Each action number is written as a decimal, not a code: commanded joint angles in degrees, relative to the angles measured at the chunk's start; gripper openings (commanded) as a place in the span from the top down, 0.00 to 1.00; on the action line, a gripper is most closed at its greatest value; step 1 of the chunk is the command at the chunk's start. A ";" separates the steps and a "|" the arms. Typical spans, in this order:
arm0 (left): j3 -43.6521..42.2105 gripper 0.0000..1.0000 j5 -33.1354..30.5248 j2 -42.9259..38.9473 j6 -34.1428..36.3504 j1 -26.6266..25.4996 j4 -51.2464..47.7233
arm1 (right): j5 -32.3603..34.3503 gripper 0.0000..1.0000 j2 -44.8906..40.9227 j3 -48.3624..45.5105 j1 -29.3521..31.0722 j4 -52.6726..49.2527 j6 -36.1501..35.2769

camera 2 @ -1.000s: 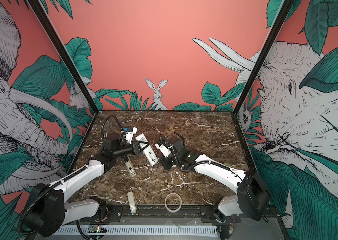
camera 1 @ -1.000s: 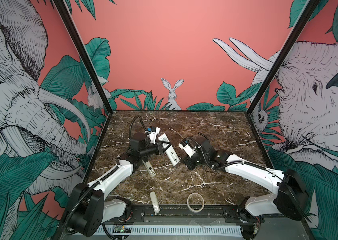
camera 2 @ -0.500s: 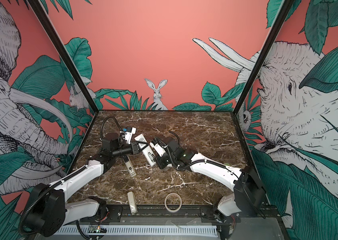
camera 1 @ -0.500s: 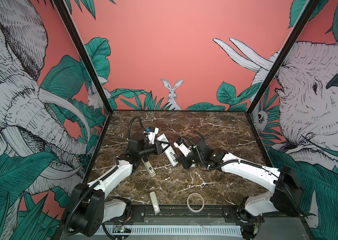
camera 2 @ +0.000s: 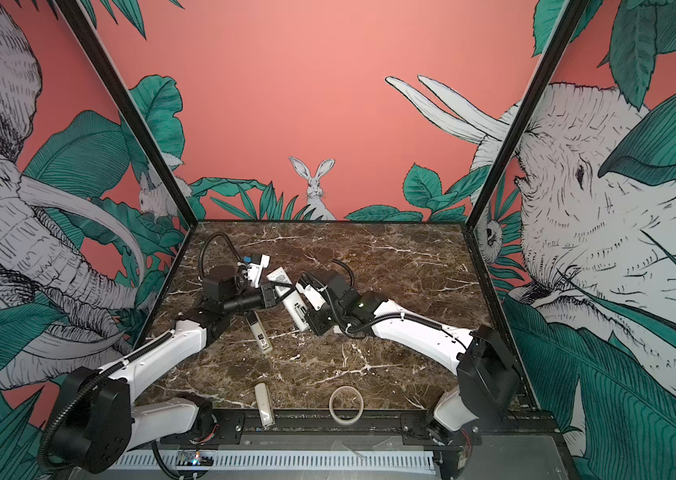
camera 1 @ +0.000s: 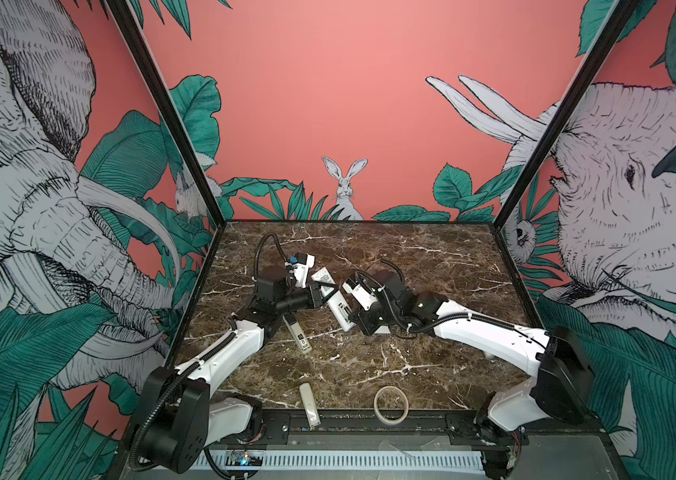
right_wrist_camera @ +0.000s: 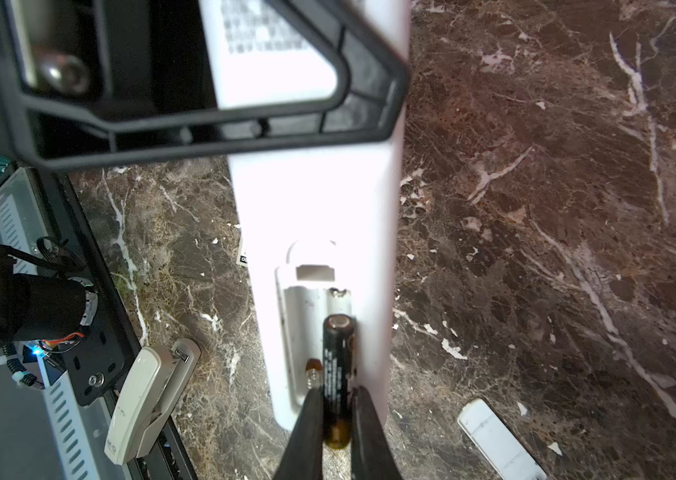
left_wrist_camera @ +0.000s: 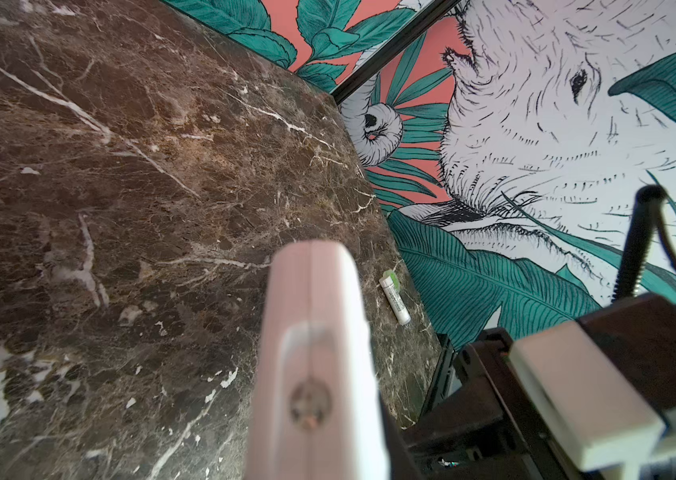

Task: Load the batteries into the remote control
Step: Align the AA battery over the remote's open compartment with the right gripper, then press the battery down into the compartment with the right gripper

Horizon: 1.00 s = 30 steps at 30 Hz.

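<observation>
The white remote control [camera 1: 335,301] [camera 2: 291,305] hangs above the table, back side up, with my left gripper [camera 1: 320,289] [camera 2: 271,296] shut on its upper half. The left wrist view shows its narrow end [left_wrist_camera: 311,353] close up and blurred. Its battery compartment [right_wrist_camera: 307,328] is uncovered, and a spring shows in the empty bay. My right gripper [right_wrist_camera: 338,397] [camera 1: 352,320] is shut on a black battery [right_wrist_camera: 338,361], which lies tilted over the other bay and points into it. A white tube with a green end [left_wrist_camera: 395,300] lies by the right wall.
A grey-white stick with a black-and-white label [camera 1: 298,336] [camera 2: 260,334] lies under the left arm. At the front edge are a small cream stapler [camera 1: 309,399] [right_wrist_camera: 149,395] and a tape ring [camera 1: 390,404] [camera 2: 346,403]. A flat white piece [right_wrist_camera: 500,440] lies near my right gripper.
My right gripper has moved left with the battery, up to the remote's open compartment. The left arm and the remote have hardly moved.
</observation>
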 commanded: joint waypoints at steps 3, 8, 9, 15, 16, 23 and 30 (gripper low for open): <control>-0.85 1.00 0.93 -0.43 -0.77 0.59 2.79 | 0.00 0.88 1.44 1.71 0.66 -1.11 -0.65; -0.89 1.00 1.02 -0.50 -1.03 0.68 2.94 | 2.66 0.88 2.71 2.95 0.65 -2.52 0.67; -0.95 1.00 0.97 -0.43 -1.10 0.76 2.99 | 3.13 0.87 3.11 3.55 0.63 -3.14 1.10; -1.11 1.00 0.89 -0.32 -1.67 0.90 3.48 | 2.42 0.86 4.01 5.27 0.76 -4.10 0.98; -1.09 1.00 0.95 -0.21 -1.81 0.98 3.61 | 2.31 0.86 4.01 5.38 0.78 -4.15 1.02; -1.35 1.00 1.15 -0.06 -2.33 1.35 4.32 | 4.23 0.81 6.04 7.06 0.94 -5.65 1.63; -1.46 1.00 1.17 0.13 -2.79 1.67 4.58 | 4.55 0.75 6.22 7.58 0.98 -5.61 1.76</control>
